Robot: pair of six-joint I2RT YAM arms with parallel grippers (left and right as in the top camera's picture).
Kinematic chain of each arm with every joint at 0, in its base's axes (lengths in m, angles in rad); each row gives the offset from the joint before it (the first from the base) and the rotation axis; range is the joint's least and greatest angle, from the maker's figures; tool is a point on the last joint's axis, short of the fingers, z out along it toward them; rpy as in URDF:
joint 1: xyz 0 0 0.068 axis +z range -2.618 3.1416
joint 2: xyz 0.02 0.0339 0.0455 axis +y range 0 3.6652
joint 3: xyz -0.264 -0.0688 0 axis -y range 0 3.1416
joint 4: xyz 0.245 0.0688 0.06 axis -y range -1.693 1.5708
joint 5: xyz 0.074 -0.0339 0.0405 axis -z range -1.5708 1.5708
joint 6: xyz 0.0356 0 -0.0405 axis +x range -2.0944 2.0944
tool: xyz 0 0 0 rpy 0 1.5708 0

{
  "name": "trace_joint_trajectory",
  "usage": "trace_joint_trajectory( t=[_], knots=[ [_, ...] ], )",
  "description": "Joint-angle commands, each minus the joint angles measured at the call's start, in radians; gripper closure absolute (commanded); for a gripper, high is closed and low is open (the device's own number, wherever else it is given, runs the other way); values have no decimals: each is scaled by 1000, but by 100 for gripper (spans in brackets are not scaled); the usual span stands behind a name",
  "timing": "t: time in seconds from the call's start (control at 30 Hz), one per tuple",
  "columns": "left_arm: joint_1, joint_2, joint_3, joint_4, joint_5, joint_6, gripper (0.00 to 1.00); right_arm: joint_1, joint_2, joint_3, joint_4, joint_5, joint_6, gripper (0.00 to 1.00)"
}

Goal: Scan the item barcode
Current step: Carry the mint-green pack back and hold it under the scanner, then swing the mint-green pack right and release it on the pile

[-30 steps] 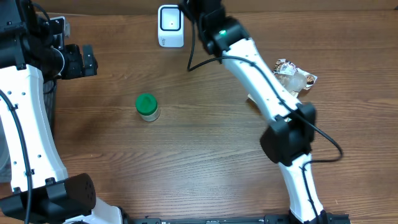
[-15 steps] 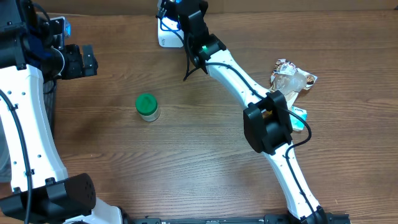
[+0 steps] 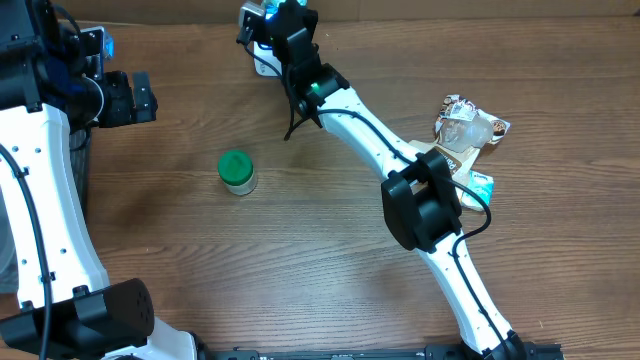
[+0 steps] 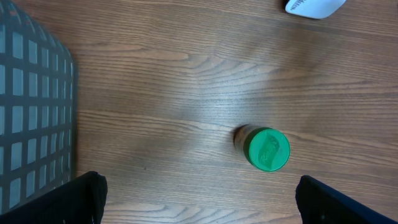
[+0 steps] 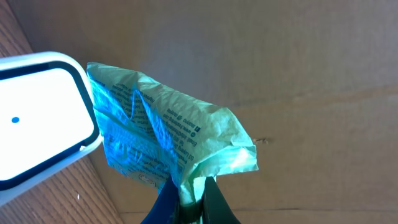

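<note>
- Clamped tight in the right gripper [image 5: 189, 200]: a crumpled green-and-blue packet [image 5: 168, 134], pinched by its lower edge, small print on the side facing the wrist camera.
- Just beside the packet at 9 o'clock in the right wrist view, touching or very nearly so: the white scanner [image 5: 37, 118], a blue dot on its face.
- From overhead, at 12 o'clock on the table [image 3: 330, 250]: the packet [image 3: 268, 8] held over the far end of the scanner [image 3: 261, 62], close to the cardboard wall [image 3: 450, 8].
- At 9 o'clock overhead, well apart from all that: the left gripper [image 3: 128, 98], fingers spread wide, grasping nothing.
- Under the left wrist camera, on the wood beyond the two spread fingers: a jar [image 4: 268, 149] with a green lid, lid up, toward 4 o'clock in that view.
- At 9 o'clock in the same view: a grey wire basket [image 4: 31, 112].
- At 3 o'clock overhead, near the right arm's elbow: a small heap of snack packets [image 3: 470, 122].
</note>
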Motion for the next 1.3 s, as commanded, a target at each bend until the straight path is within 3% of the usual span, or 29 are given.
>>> trace_joint_trajectory(
  t=[0.0, 0.3, 0.53, 0.67, 0.9, 1.03, 1.13, 1.27],
  knots=[
    [1, 0, -5, 2, 8, 22, 1, 3, -2, 18, 12, 48, -2, 96],
    [1, 0, -5, 2, 8, 22, 0, 5, -36, 18, -3, 56, 27, 96],
    [1, 0, -5, 2, 8, 22, 1, 6, -197, 18, -146, 52, 352, 96],
    [1, 0, -5, 2, 8, 22, 0, 6, -335, 18, -351, 3, 578, 96],
    [1, 0, -5, 2, 8, 22, 0, -47, -580, 18, -843, -307, 1121, 96],
    [1, 0, -5, 2, 8, 22, 0, -151, -665, 18, -1143, -515, 1336, 96],
    [1, 0, -5, 2, 8, 22, 0, -260, -671, 18, -1320, -736, 1361, 96],
    [1, 0, -5, 2, 8, 22, 0, -391, -665, -33, -1442, -828, 1361, 96]
  ],
)
